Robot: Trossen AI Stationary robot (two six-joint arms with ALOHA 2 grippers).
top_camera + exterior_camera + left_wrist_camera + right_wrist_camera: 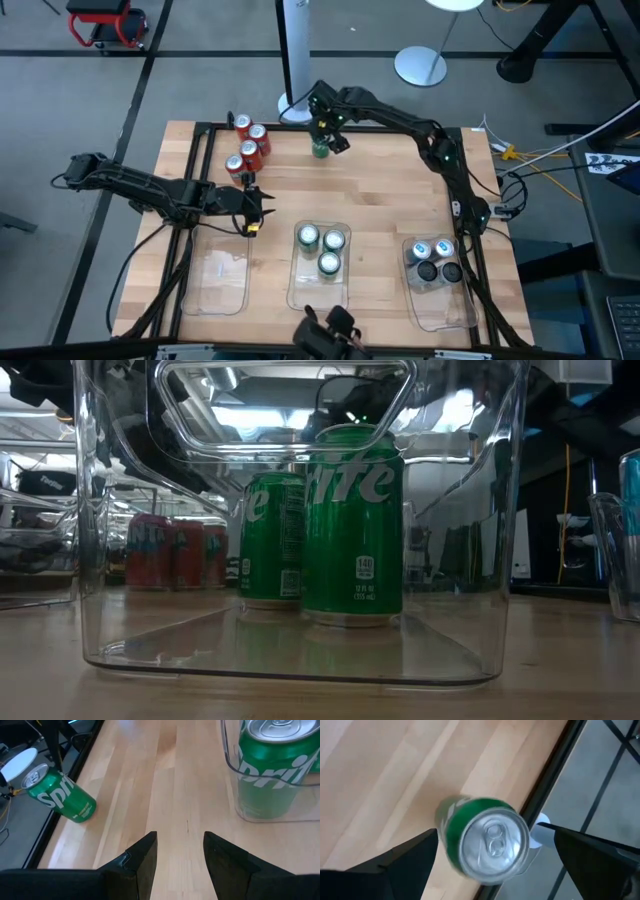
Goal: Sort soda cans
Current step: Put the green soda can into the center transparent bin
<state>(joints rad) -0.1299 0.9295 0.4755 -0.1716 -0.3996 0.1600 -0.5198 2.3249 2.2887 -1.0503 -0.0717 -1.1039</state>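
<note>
Nearest the front edge sit 3 clear trays. The left tray [219,283] holds nothing. The middle tray [320,290] holds 3 green cans [321,247]. The right tray [440,300] holds 4 silver-blue and dark cans [434,259]. Between 10 and 11 o'clock from the middle tray, the left gripper [254,208] hovers over bare wood, fingers parted and holding nothing. Farther back, at 11 o'clock, 4 red cans [248,147] cluster near the table's far left corner. At 12 o'clock, by the far edge, the right gripper [322,135] hangs over the last green can [320,150], fingers spread wide on either side of it, not clamped.
</note>
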